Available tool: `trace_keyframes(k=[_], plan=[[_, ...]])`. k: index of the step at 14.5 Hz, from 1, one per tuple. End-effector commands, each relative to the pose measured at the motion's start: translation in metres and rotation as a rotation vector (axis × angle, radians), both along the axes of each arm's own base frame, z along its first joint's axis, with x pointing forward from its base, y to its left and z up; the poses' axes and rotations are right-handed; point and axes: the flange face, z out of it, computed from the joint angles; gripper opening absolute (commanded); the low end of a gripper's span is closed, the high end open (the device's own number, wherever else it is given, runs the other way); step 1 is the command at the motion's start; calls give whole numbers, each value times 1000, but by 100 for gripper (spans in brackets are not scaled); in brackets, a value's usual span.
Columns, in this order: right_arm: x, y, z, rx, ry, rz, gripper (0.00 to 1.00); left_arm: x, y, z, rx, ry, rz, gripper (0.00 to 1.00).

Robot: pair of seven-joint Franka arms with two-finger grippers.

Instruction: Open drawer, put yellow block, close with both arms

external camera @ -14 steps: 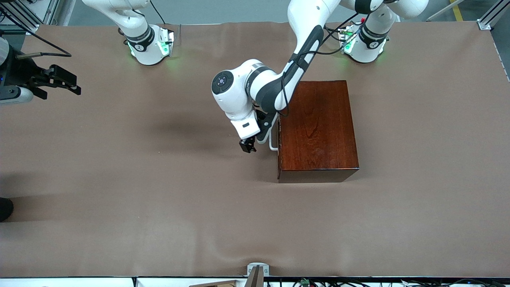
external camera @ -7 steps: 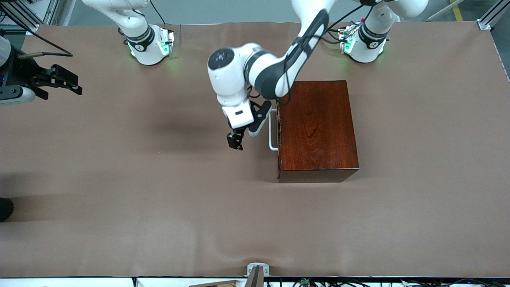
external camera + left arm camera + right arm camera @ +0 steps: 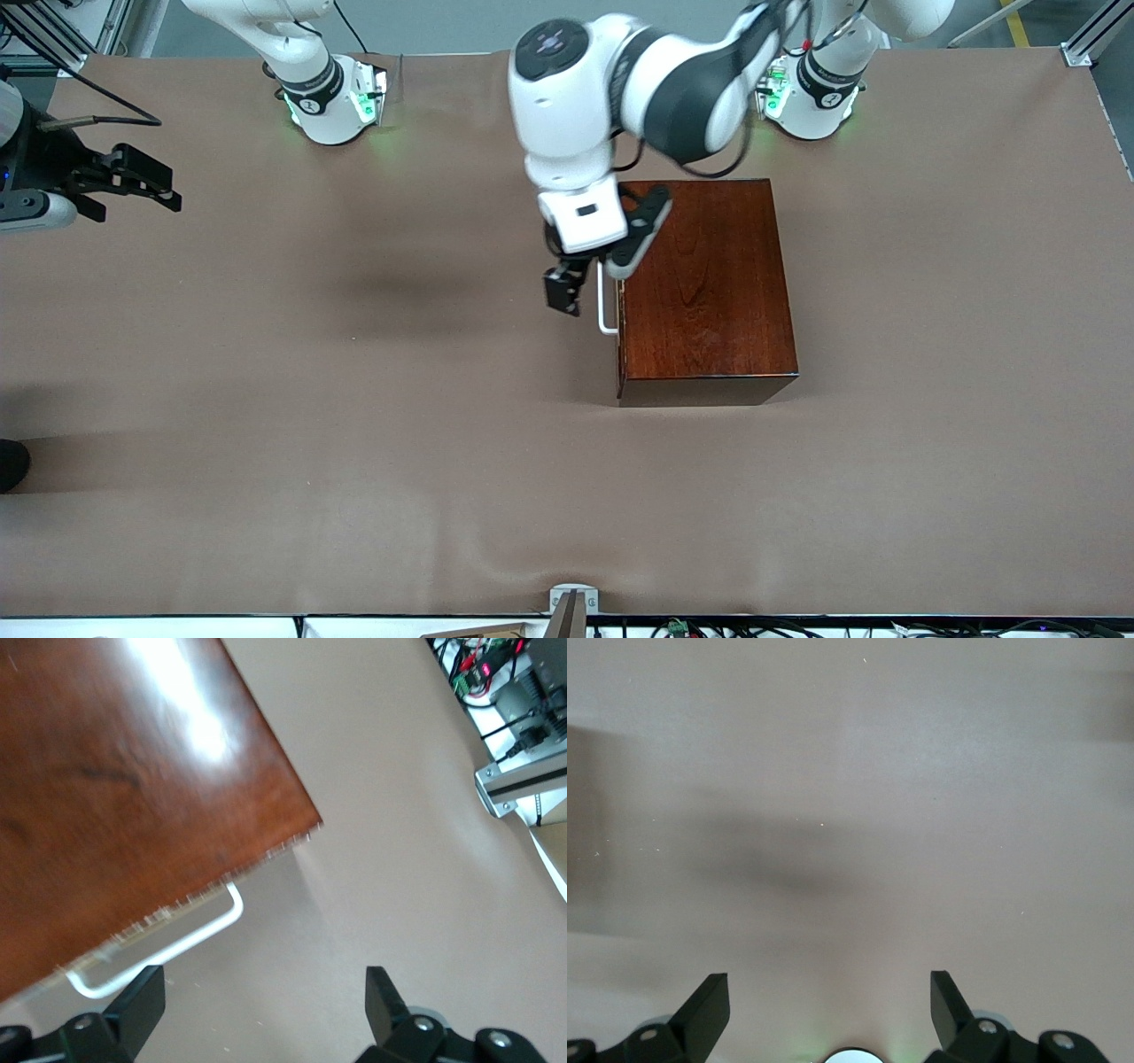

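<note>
Front view: the drawer [image 3: 619,301] sits shut in its glossy mahogany box [image 3: 704,288], toward the left arm's end of the brown table [image 3: 354,399]. You will find no yellow block in any view. The left gripper [image 3: 564,291] hangs over the cloth just beside the white handle [image 3: 603,301], not touching it. The right gripper [image 3: 133,182] waits at the right arm's end of the table.

Left wrist view: fingers [image 3: 137,1001] spread wide, nothing between them. The handle [image 3: 168,943] is a thin, rigid U-shaped bar standing off the drawer front; take it at mid-span. Judged stiff and smooth, so the pads may slip, and the polished box may slide when you pull.

Right wrist view: fingers [image 3: 709,1001] apart and empty over bare matte cloth.
</note>
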Motion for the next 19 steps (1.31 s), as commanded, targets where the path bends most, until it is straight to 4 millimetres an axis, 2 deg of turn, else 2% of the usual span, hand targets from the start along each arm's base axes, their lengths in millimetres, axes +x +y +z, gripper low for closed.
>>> trace_keyframes(k=[1, 3, 9, 12, 19], plan=[[-4, -2, 5, -11, -12, 9, 100, -3, 42, 29, 24, 36, -65, 100], [-4, -3, 5, -11, -12, 7, 100, -6, 65, 40, 31, 62, -114, 100], [-4, -4, 5, -11, -11, 6, 100, -10, 155, 79, 13, 95, -227, 100], [-4, -4, 4, -13, -9, 6, 100, -10, 188, 92, 7, 102, -261, 100], [-3, -5, 3, -11, -9, 4, 100, -3, 286, 124, 29, 152, -440, 100]])
